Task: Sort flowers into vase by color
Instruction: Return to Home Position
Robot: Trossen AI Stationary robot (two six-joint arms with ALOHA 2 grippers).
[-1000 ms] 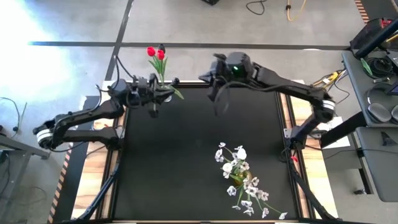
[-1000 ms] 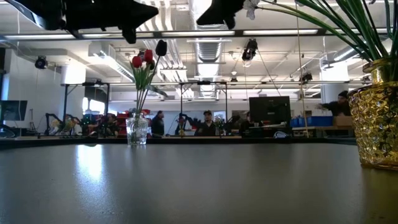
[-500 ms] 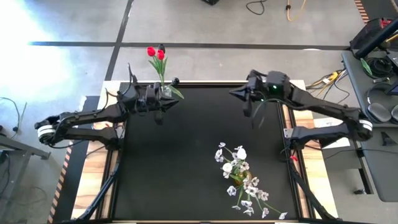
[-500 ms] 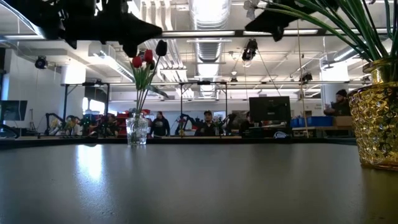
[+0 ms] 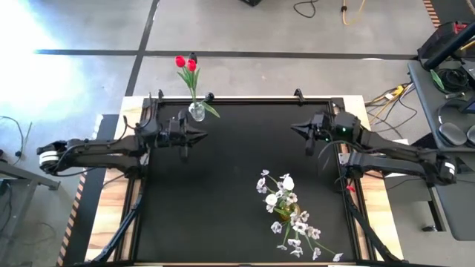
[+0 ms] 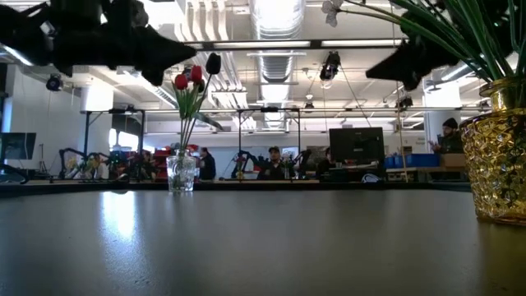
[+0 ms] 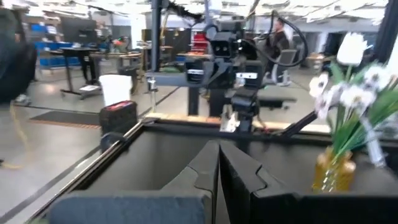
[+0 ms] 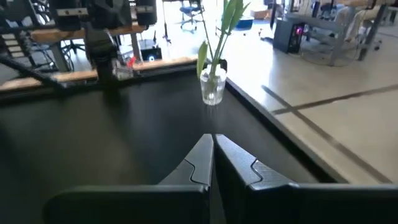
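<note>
Yellow first: the yellow vase [image 6: 500,168] at the near edge of the black surface [image 5: 230,178] carries the white flowers [image 5: 286,199], tulips and blossom sprays together. Mid-surface, the left gripper [image 7: 218,154] and the right gripper [image 8: 212,142] hover at their own sides, each with fingers pressed together and nothing between them. At the far edge the transparent vase [image 5: 197,112] holds the red flowers [image 5: 185,64] and the dark flower [image 6: 213,62]; no stem lies loose, so sorting looks finished, with only parking the arms to do.

Low view: yellow vase [image 6: 498,168] cut by right edge, its blooms off the top. Right wrist view: transparent vase [image 8: 212,88] stems lose heads at top edge. Left wrist view: white blossoms [image 7: 357,87] blurred.
</note>
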